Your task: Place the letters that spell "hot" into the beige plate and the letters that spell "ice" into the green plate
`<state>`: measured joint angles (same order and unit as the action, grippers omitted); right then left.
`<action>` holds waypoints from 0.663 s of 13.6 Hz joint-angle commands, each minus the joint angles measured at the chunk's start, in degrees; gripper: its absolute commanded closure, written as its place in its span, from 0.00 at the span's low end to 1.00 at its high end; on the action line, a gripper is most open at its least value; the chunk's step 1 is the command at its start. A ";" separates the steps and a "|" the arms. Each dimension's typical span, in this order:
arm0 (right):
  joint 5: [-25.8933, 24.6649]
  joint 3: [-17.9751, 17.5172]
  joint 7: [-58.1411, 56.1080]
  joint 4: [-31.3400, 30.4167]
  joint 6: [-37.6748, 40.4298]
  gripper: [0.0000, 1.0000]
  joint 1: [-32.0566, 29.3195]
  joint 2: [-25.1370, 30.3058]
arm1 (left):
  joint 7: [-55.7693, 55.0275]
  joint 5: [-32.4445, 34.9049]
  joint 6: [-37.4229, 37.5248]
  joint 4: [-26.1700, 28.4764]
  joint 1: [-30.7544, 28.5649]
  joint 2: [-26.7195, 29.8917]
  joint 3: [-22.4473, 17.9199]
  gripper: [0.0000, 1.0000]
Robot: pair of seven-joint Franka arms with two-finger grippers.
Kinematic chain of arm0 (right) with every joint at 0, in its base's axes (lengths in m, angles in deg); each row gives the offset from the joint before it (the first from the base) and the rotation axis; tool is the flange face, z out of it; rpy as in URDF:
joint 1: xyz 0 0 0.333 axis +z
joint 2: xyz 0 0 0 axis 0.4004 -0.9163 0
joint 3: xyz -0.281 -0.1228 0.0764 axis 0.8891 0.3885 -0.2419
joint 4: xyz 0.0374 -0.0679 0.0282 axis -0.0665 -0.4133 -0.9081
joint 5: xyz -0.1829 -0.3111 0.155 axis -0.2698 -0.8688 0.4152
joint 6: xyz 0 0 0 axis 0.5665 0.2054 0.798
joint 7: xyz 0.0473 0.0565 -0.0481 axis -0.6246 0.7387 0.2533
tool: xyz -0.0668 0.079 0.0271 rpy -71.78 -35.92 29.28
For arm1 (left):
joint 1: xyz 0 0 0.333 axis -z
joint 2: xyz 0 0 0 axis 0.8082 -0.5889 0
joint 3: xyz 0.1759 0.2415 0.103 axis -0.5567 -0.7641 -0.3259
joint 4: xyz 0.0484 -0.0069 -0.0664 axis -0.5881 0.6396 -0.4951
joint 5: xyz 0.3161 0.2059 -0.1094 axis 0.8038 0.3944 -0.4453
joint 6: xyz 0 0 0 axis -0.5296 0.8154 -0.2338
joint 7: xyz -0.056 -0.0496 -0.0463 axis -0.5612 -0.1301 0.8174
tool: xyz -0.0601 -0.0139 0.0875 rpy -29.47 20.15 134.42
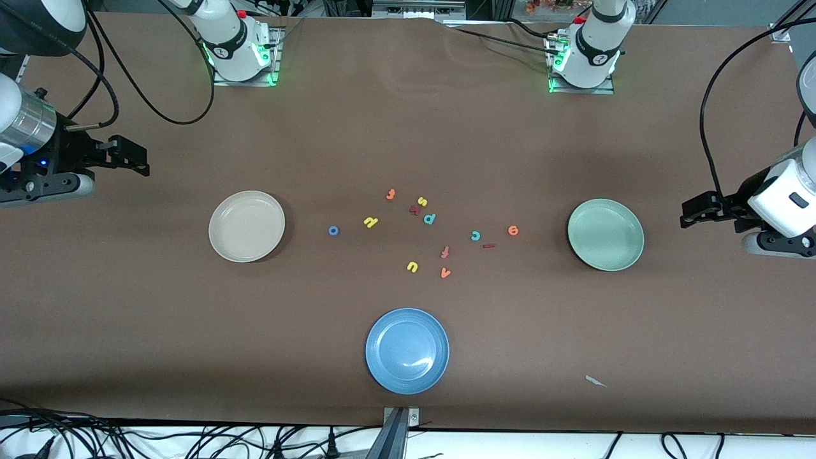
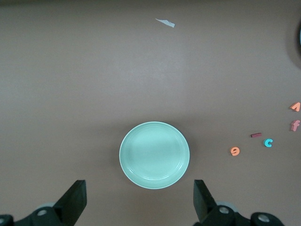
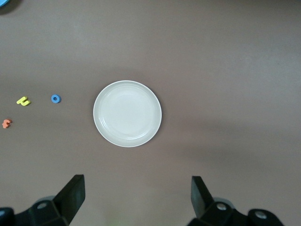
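Note:
The beige plate (image 1: 247,226) (image 3: 127,113) lies toward the right arm's end, the green plate (image 1: 605,234) (image 2: 154,155) toward the left arm's end; both hold nothing. Between them lie the blue "o" (image 1: 333,231) (image 3: 55,99), yellow "h" (image 1: 371,221) (image 3: 22,100), orange "t" (image 1: 391,194), teal "c" (image 1: 475,235) (image 2: 268,142), dark red "i" (image 1: 489,245) (image 2: 256,135) and orange "e" (image 1: 513,230) (image 2: 234,151). My right gripper (image 1: 134,158) (image 3: 137,200) hangs open over bare table beside the beige plate. My left gripper (image 1: 692,213) (image 2: 139,202) hangs open beside the green plate.
A blue plate (image 1: 407,350) sits nearest the front camera. Among the letters also lie a second yellow arch (image 1: 412,266), a red-orange "f" (image 1: 445,252), an orange "v" (image 1: 445,273), a teal "p" (image 1: 429,218) and a yellow "s" (image 1: 421,201). A paper scrap (image 1: 596,381) lies near the front edge.

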<state>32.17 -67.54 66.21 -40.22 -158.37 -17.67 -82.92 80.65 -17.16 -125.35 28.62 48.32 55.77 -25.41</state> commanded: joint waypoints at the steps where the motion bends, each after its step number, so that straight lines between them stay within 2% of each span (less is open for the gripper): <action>1: -0.01 0.00 0.44 -0.79 -0.56 0.00 -0.13 0.59 | 1.32 -0.83 0.21 1.75 -0.37 1.68 0.07 0.00; 9: 0.61 0.18 0.00 -0.70 -0.56 0.00 -0.22 0.51 | 1.32 -0.83 0.21 1.75 -0.37 1.76 0.07 0.00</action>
<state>32.21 -67.40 66.21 -40.33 -158.37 -17.69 -82.97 80.66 -17.16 -125.35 28.62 48.32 55.77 -25.41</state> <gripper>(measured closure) 0.000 0.000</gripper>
